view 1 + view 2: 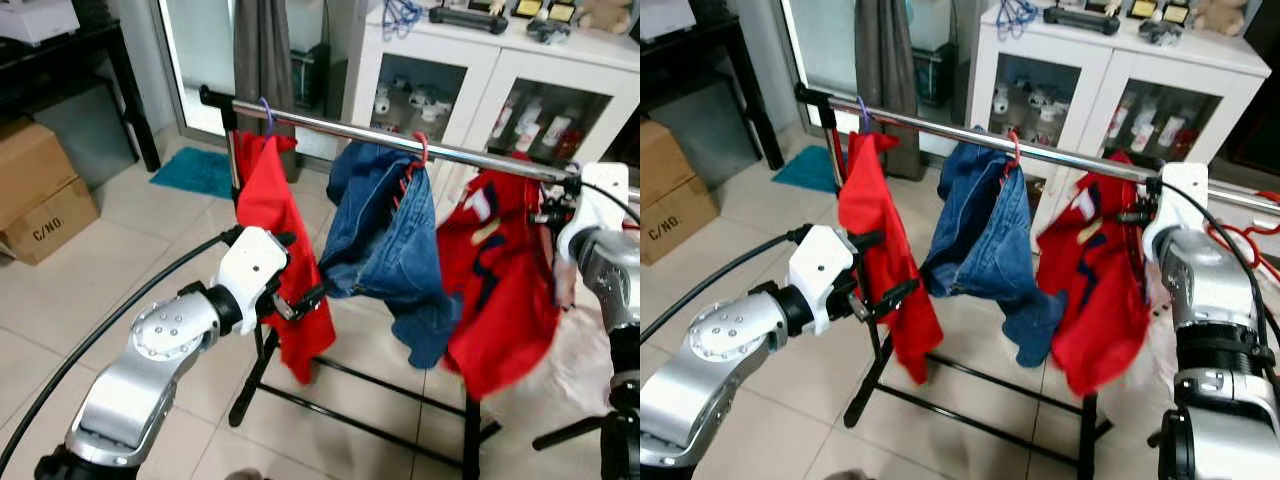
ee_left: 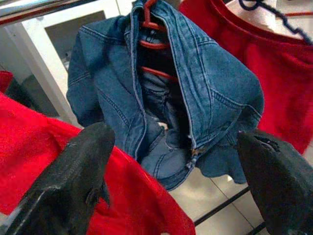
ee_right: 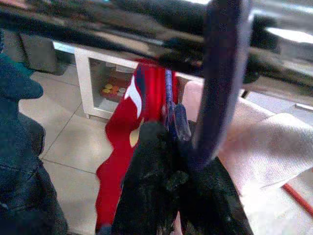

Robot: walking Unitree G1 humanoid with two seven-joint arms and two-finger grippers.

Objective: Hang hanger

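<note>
Right wrist view showed my right claw [image 3: 178,171] clenched on a dark hanger [image 3: 222,78], its hook curving up over the rail [image 1: 400,140], so I judged the hook was being seated. A red shirt [image 1: 500,290] drooped from that hanger, right below the claw. My left claw [image 2: 181,181] sat released, fingers spread, just short of the jeans [image 1: 385,240] on a red hanger [image 1: 420,150], near the other red shirt [image 1: 285,260].
</note>
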